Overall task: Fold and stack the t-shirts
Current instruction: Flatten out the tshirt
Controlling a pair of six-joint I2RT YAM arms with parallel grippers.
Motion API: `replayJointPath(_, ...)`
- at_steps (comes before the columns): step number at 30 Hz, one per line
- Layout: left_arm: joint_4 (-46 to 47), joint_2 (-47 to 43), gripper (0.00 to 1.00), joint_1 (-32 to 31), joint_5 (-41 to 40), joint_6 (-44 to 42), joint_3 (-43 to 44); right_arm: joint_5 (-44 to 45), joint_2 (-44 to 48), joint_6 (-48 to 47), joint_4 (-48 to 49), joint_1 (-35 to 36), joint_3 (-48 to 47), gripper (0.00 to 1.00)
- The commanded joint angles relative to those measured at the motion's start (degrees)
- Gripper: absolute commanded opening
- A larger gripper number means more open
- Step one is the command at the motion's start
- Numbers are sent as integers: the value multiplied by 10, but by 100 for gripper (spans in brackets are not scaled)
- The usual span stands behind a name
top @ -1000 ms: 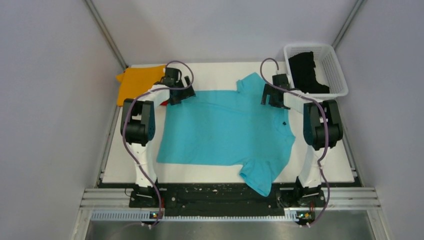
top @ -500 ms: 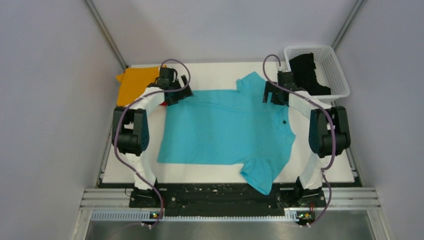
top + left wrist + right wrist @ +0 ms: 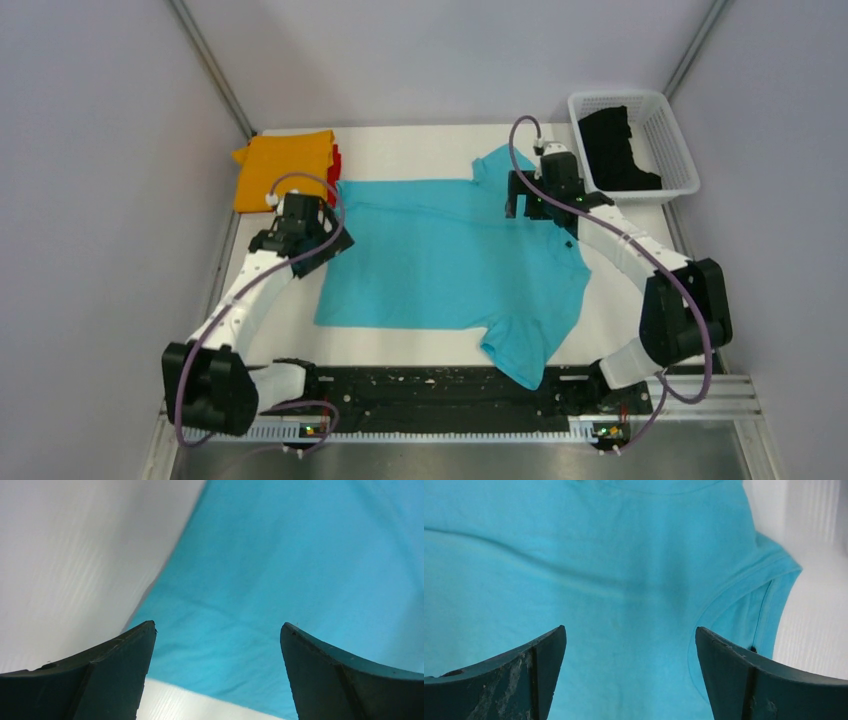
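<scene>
Both arms have swung outward: left pincer [image 3: 217,630] now hangs wide and empty over the turquoise t-shirt [image 3: 450,255] hem, right pincer [image 3: 629,632] equally wide above its far sleeve seam. Four cloth shirts: turquoise flat on the white tabletop [image 3: 420,140], orange t-shirt [image 3: 280,165] folded on red t-shirt [image 3: 335,160], black t-shirt [image 3: 612,145] crumpled in one mesh basket [image 3: 672,130].
</scene>
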State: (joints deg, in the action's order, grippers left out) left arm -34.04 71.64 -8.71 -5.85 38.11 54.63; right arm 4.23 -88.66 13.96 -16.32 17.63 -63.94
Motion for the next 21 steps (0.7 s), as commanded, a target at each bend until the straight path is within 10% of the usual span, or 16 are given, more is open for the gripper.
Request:
replayJointPath(1,-138,-100,99,2,-97,102,-90,-3,76,33,-11,11,48,99)
replayJointPath(21,-97,-84,61,2,-103,234,-237,-2,116,46,-12,17,120,99)
